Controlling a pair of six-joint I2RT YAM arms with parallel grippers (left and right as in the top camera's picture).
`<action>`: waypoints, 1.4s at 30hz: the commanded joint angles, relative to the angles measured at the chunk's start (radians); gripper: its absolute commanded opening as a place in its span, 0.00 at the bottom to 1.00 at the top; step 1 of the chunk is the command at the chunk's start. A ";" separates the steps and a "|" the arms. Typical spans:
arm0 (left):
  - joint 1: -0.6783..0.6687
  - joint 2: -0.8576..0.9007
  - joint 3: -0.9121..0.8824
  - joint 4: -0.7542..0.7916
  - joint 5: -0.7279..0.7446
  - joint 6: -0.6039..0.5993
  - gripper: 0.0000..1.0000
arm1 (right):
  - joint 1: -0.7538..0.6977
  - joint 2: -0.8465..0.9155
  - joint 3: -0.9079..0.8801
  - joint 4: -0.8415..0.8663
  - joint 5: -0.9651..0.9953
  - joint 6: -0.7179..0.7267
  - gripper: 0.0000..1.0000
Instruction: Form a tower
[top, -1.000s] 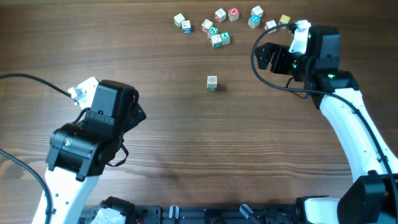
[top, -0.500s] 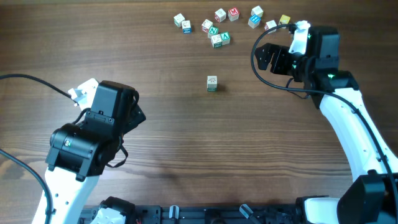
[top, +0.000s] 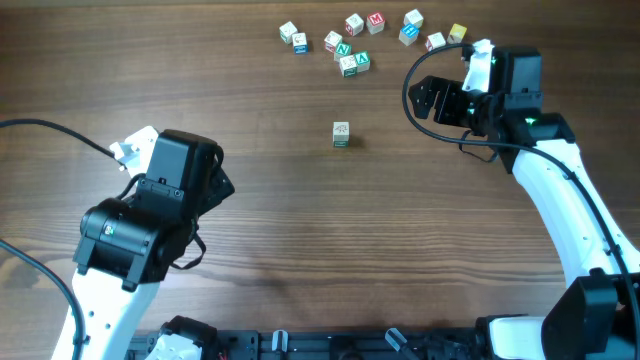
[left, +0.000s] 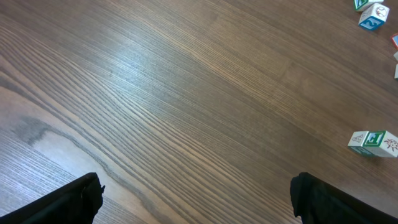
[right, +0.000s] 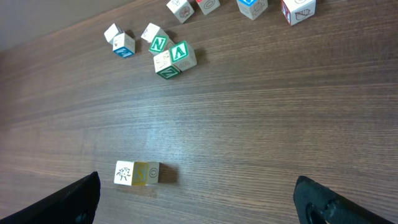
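- Tower (top: 341, 134) stood alone near the middle of the table (top: 300, 250), somewhat toward the far edge. It looked like two small letter cubes, a pale one over one with green marks.
- From the right wrist camera it showed as a white face with a drawing next to a yellowish face, and nothing touched it.
- Judged as small wooden blocks, it should be light, stiff and not fragile. The smooth faces could slip, and the stack would topple at a sideways nudge.
- The best hold would probably be across two opposite flat sides of a single cube, coming straight down and squeezing gently. Any added cube would need setting squarely on top.
- Loose letter cubes (top: 354, 24) lay scattered along the far edge, well apart from the tower. Two green-lettered ones (right: 174, 59) touched each other.
- Right end effector (right: 196, 198) hung near the far right of the table with its fingers spread wide and nothing between them.
- Left end effector (left: 196, 199) hung over bare wood near the left edge, likewise released and empty.
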 joint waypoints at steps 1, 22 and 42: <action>0.010 -0.002 -0.009 0.000 0.009 -0.017 1.00 | 0.001 0.015 0.027 -0.001 0.035 -0.019 1.00; 0.010 -0.002 -0.009 0.000 0.009 -0.016 1.00 | 0.001 0.015 0.027 0.086 0.048 -0.019 1.00; 0.010 -0.002 -0.009 0.000 0.009 -0.016 1.00 | 0.025 0.344 0.356 -0.009 0.116 -0.050 0.99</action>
